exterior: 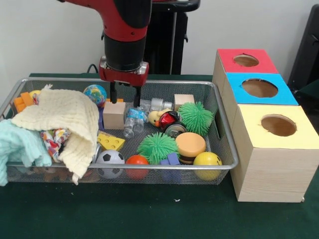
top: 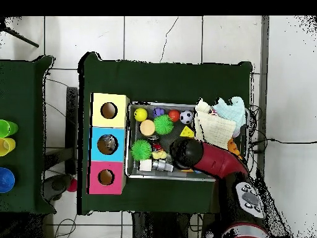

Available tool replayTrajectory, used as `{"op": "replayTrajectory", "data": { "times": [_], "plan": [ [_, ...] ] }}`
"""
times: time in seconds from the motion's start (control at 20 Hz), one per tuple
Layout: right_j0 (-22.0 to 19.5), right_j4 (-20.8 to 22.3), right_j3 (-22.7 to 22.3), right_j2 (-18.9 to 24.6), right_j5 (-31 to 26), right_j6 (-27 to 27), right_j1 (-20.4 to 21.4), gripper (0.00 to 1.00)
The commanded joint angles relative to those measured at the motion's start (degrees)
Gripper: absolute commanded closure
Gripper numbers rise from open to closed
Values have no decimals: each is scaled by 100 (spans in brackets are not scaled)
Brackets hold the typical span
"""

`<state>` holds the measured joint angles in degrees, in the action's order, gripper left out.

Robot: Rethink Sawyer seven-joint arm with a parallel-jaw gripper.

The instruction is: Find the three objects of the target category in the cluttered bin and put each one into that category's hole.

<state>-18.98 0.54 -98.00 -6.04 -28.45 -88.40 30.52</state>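
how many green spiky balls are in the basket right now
2. One green spiky ball sits toward the basket's far end nearest the boxes; the other green spiky ball lies closer to the front rim. The cloths could hide more.

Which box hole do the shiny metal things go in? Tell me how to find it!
Look right of the wire basket, where three wooden boxes stand in a row. The hole you want is the round one in the middle box. Its top is blue, while its neighbours' tops are red and yellow.
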Motion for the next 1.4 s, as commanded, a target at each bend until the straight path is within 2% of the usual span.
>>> {"op": "replayTrajectory", "data": {
  "times": [0.05,0.4,0.7,0.8,0.95,1.4],
  "plan": [
    [-171,-731,-358,691,-744,-1159,110,0],
    [-246,-1341,-608,871,-773,-1268,240,0],
    [-219,-1462,-675,850,-528,-1104,228,0],
    [-58,-1222,-533,602,-372,-1045,165,0],
    [73,-688,-255,381,-14,-661,-56,0],
    [167,-59,46,201,407,-481,-387,0]
  ]
}}
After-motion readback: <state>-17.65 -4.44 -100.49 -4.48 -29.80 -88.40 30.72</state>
